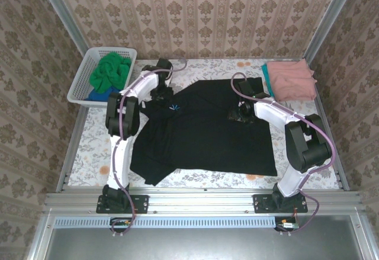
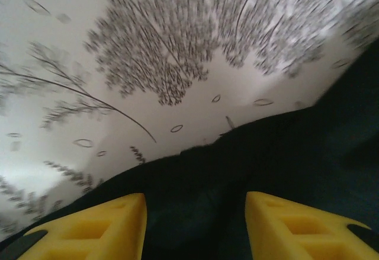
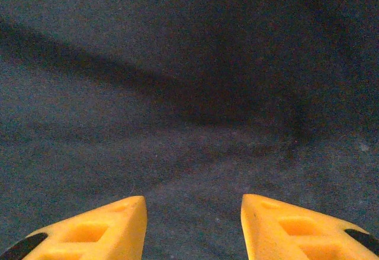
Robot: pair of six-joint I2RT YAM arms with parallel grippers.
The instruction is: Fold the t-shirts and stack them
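The black t-shirt (image 1: 201,135) is spread flat over the table (image 1: 95,147). At its far left edge, the left gripper (image 2: 195,198) is held with jaws apart, nothing clamped. The right gripper (image 3: 192,199) is likewise parted over the cloth. Farther back, the green t-shirt (image 1: 111,70) and the blue t-shirt (image 1: 100,96) are heaped in the basket (image 1: 80,85), and the salmon t-shirt (image 1: 291,79) is laid on the teal t-shirt (image 1: 266,76).

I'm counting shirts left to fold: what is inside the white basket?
A crumpled green t-shirt lies on top in the basket, with a blue one showing beneath it at the near end. Anything deeper is covered.
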